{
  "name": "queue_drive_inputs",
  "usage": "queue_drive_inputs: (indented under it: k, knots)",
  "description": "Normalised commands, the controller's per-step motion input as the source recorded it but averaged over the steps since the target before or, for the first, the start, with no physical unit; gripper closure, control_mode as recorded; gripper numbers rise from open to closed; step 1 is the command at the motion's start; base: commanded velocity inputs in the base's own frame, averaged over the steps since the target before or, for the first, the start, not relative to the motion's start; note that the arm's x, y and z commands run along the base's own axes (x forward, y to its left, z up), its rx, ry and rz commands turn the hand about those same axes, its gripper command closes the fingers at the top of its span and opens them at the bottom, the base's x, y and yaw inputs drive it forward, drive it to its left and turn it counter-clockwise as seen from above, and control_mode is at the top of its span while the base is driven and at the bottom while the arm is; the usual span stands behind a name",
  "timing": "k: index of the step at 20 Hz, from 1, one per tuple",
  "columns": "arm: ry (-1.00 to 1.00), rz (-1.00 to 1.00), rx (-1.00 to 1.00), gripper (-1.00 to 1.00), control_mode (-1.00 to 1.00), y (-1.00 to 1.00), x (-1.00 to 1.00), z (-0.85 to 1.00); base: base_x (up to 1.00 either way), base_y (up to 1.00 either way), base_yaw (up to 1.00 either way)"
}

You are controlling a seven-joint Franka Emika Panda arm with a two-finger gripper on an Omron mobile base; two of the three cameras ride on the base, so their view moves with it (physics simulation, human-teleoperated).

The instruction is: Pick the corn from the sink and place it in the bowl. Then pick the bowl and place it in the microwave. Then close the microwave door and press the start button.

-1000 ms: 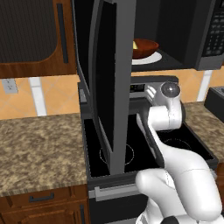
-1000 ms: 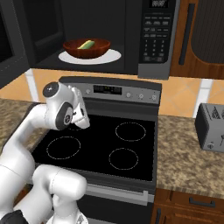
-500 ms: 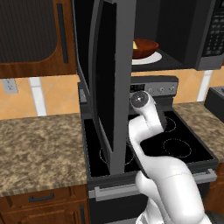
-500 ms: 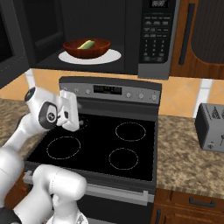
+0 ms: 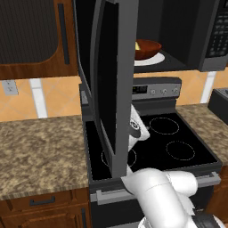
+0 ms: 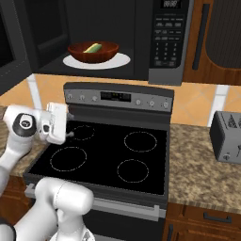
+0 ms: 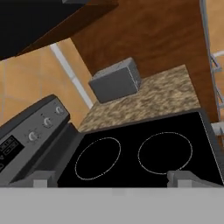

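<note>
The reddish-brown bowl [image 6: 93,51] sits on a white plate [image 6: 120,60] inside the microwave [image 6: 141,42], with the yellow corn [image 6: 92,47] lying in it. From the left I also see the bowl [image 5: 148,48] behind the microwave door [image 5: 111,84], which stands swung wide open. The button panel [image 6: 168,33] is on the microwave's right side. My gripper [image 6: 70,124] hangs low over the stove's left burners, well below the bowl, open and holding nothing. In the hand view the gripper [image 7: 113,179] points across the cooktop, fingertips [image 7: 183,177] spread wide. The sink is out of view.
A black stove [image 6: 108,160] with a knob panel lies under the microwave. A grey toaster [image 6: 227,136] stands on the granite counter [image 6: 202,174] to the right. Wooden cabinets [image 5: 35,35] flank the microwave. In the left view the open door hides most of my hand [image 5: 136,127].
My arm has swung left and down over the stove, passing behind the open door in the left view. The gripper stayed open. Bowl, corn and door have not moved.
</note>
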Motion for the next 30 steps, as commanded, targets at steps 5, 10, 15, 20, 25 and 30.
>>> queue_drive_inputs:
  k: [5, 10, 15, 20, 25, 30]
  knots:
    - [-0.06, -0.18, -0.23, -1.00, -1.00, 0.56, 0.00, -0.03, 0.00, 0.00, 0.00]
    - [-0.09, -0.12, -0.23, -1.00, -1.00, 0.77, 0.00, 0.00, 0.00, 0.00, 0.00]
    - [-0.13, -0.10, -0.17, -1.00, -1.00, 0.96, -0.15, 0.02, 0.00, 0.00, 0.00]
    - [-0.18, -0.10, -0.12, -1.00, -1.00, 0.85, -0.39, 0.26, 0.00, 0.00, 0.00]
    - [-0.23, -0.15, -0.12, -1.00, -1.00, 0.50, -0.60, 0.30, 0.00, 0.00, 0.00]
    - [-0.27, -0.15, -0.09, -1.00, -1.00, 0.36, -0.59, 0.42, 0.00, 0.00, 0.00]
